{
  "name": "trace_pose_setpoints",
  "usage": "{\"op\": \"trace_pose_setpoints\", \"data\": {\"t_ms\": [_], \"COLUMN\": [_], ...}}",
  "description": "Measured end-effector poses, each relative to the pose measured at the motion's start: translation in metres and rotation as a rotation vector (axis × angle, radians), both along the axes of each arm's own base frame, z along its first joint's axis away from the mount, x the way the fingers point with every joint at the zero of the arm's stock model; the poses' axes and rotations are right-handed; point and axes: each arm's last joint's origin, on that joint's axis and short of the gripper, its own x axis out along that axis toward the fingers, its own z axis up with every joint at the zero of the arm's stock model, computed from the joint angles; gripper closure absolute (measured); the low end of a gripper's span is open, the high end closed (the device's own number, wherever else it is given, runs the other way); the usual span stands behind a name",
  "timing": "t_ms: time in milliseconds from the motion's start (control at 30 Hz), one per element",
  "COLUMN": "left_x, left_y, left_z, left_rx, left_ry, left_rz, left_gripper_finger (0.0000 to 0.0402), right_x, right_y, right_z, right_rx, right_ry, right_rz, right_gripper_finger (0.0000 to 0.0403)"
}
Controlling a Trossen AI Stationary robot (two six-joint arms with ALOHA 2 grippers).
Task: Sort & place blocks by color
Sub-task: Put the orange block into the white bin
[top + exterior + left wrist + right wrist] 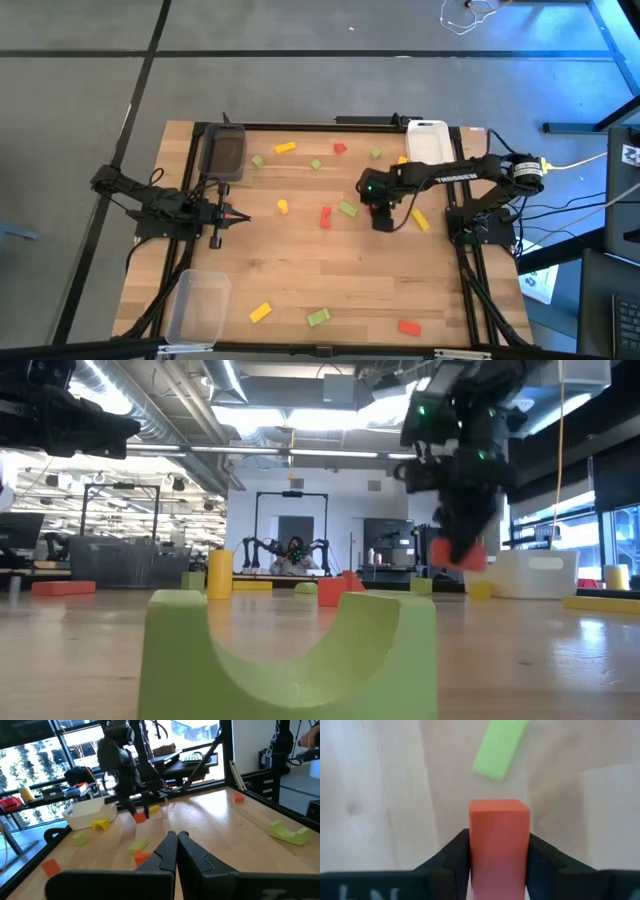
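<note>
Red, yellow and light green blocks lie scattered over the wooden table [300, 270]. My right gripper [383, 215] hangs over the table's middle right, pointing steeply down, shut on a red block [499, 820]. The low view shows that block [460, 554] below the dark fingers. A green bar [500, 747] lies flat on the wood just beyond it. My left gripper [228, 213] waits at the middle left, level, with its fingers shut [177, 847] on nothing. My right gripper pinches the red block between its two fingers, one finger [455, 852] on each of two opposite sides [476, 845]. The fingers come from above, slanting steeply down. The block's free end sticks out past the fingertips and hangs clear of the table [462, 560].
A dark grey tray [224, 152] stands at the far left, a white tray [427, 140] at the far right, a clear tray [198, 305] at the near left. A green arch block [290, 650] lies near the front edge, a yellow bar [420, 220] beside the right gripper.
</note>
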Motion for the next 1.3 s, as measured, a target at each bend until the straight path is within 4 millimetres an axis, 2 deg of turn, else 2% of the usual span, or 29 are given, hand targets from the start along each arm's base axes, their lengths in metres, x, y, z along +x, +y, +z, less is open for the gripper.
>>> {"op": "trace_pose_setpoints", "data": {"t_ms": [100,200,400,567,800,1000,1200,1300], "left_x": [0.0,0.0,0.0,0.0,0.0,0.0,0.0,0.0], "left_y": [0.0,0.0,0.0,0.0,0.0,0.0,0.0,0.0], "left_z": [0.0,0.0,0.0,0.0,0.0,0.0,0.0,0.0], "left_rx": [0.0,0.0,0.0,0.0,0.0,0.0,0.0,0.0], "left_ry": [0.0,0.0,0.0,0.0,0.0,0.0,0.0,0.0], "left_rz": [0.0,0.0,0.0,0.0,0.0,0.0,0.0,0.0], "left_gripper_finger": [0.0401,0.0401,0.0401,0.0401,0.0401,0.0401,0.0401,0.0401], "right_x": [0.0,-0.001,-0.018,-0.037,-0.074,-0.107,-0.128,-0.132], "right_y": [-0.008,-0.018,-0.052,-0.086,-0.127,-0.153,-0.159,-0.16], "right_z": [0.021,0.05,0.102,0.12,0.118,0.112,0.079,0.06], "right_rx": [-0.024,-0.08,-0.22,-0.215,-0.267,-0.25,-0.181,-0.159], "right_ry": [-0.005,-0.037,-0.059,-0.039,0.063,0.132,0.231,0.224], "right_rz": [-0.078,-0.142,-0.44,-0.725,-1.052,-1.229,-1.285,-1.294], "right_gripper_finger": [0.0269,0.0269,0.0269,0.0269,0.0269,0.0269,0.0269,0.0269]}}
